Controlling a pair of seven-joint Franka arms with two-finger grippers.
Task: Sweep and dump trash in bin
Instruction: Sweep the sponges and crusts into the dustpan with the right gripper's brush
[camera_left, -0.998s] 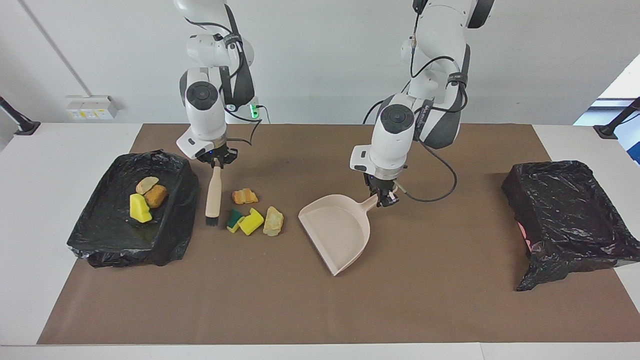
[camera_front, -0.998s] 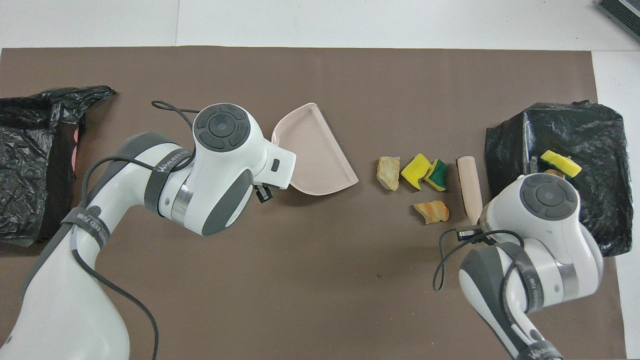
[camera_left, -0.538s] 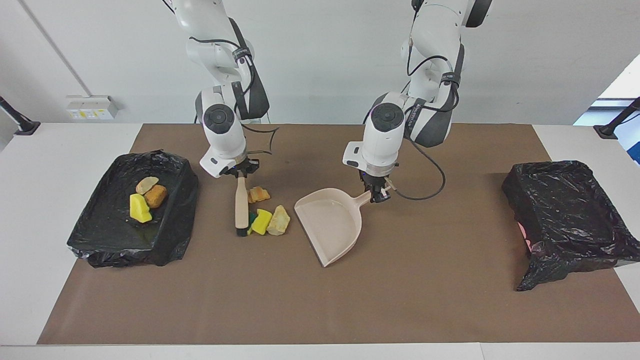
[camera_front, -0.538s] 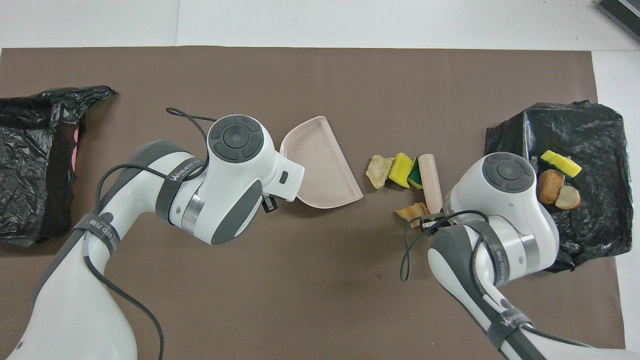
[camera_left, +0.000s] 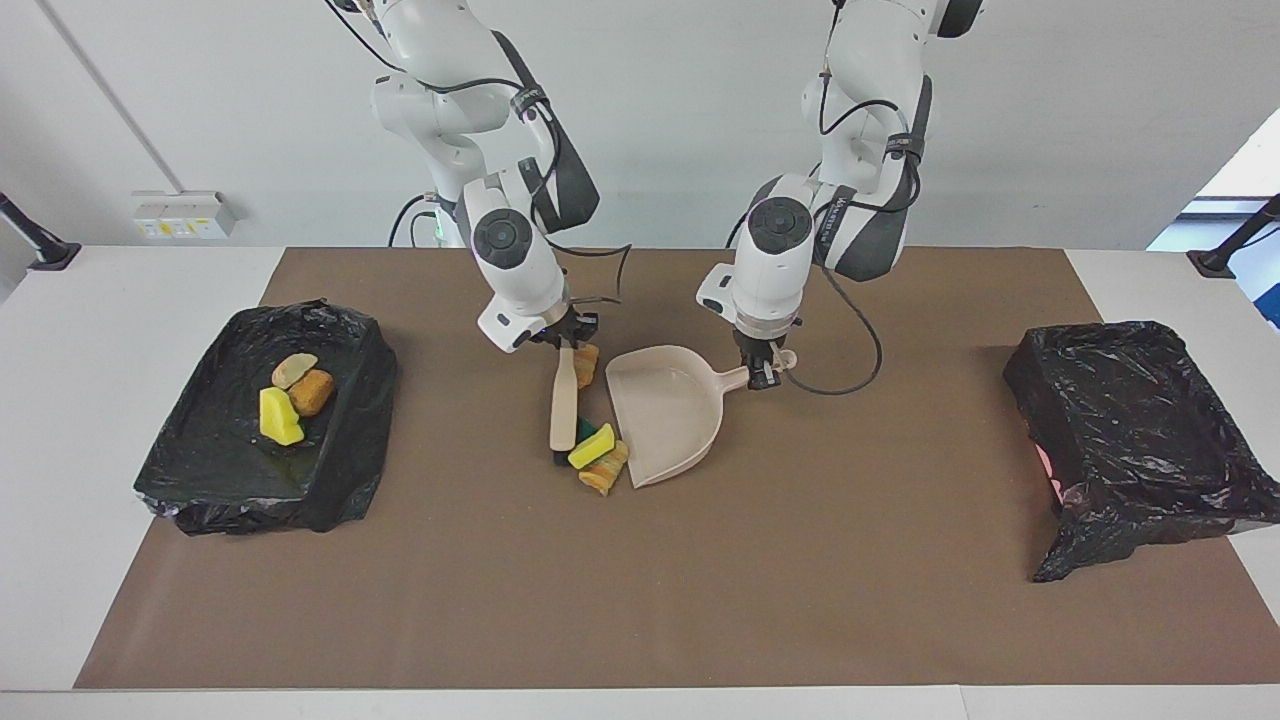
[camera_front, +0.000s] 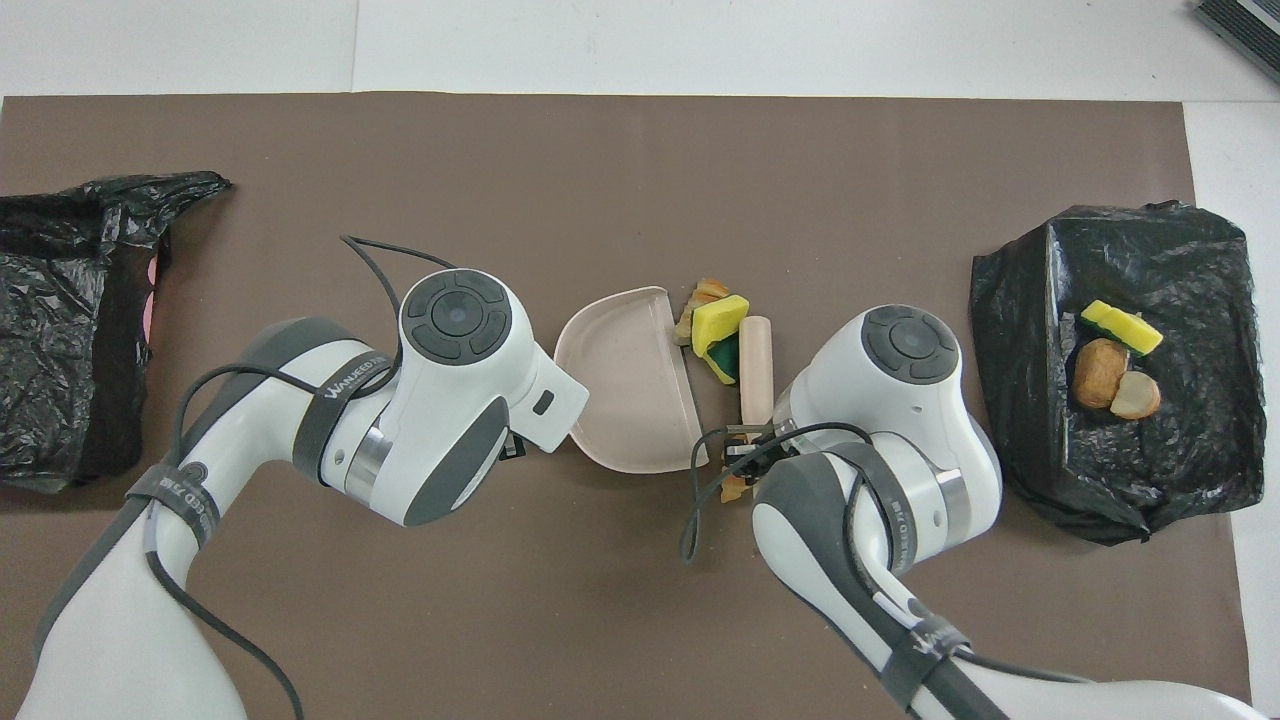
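My right gripper (camera_left: 563, 337) is shut on the beige handle of a brush (camera_left: 562, 400), whose bristles are down on the brown mat. My left gripper (camera_left: 762, 374) is shut on the handle of a beige dustpan (camera_left: 665, 410), which lies flat on the mat. A yellow and green scrap (camera_left: 592, 445) and a beige scrap (camera_left: 606, 477) lie between the brush and the pan's open edge. An orange-brown scrap (camera_left: 585, 362) lies by the brush handle, under my right gripper. The pan's inside is bare. In the overhead view the beige scrap touches the dustpan's (camera_front: 625, 395) lip.
A black-bagged bin (camera_left: 340, 440) at the right arm's end of the table holds a yellow scrap (camera_left: 279, 415), an orange-brown one (camera_left: 312, 390) and a beige one (camera_left: 293, 368). A second black-bagged bin (camera_left: 1130, 430) stands at the left arm's end.
My right gripper has swept the brush toward the dustpan, pushing the scraps up to its lip. My left gripper has turned the pan.
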